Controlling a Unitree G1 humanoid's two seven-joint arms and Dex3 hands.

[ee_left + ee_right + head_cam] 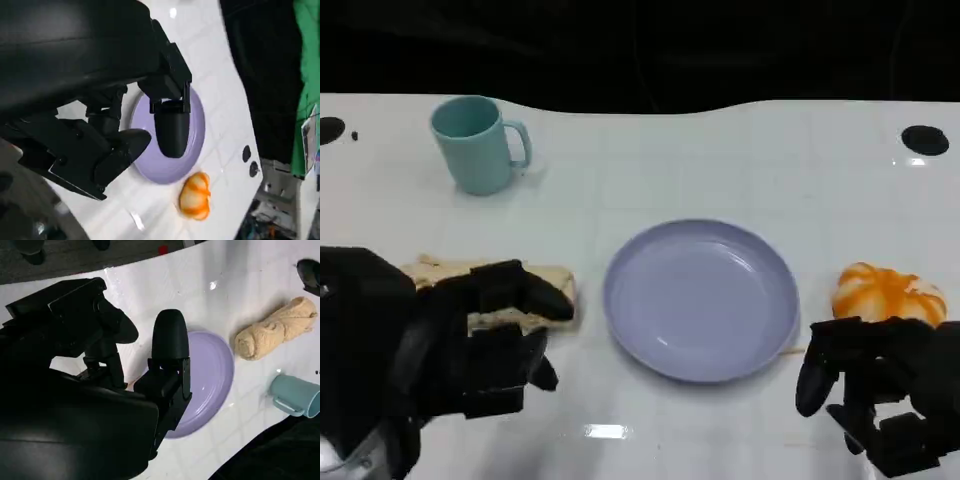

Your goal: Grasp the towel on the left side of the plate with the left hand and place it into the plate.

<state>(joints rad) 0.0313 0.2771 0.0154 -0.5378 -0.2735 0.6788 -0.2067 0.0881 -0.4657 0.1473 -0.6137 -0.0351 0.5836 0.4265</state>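
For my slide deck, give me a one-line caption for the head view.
Left robot hand hovers over the beige towel beside the empty lavender plate.

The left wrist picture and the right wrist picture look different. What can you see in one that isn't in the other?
The left wrist view alone has the orange-and-white striped thing, lying on the table just past the plate, plus the left hand. The right wrist view alone has the rolled tan towel lying beside the plate, the teal mug and the right hand. Both show the empty lavender plate on the white table.
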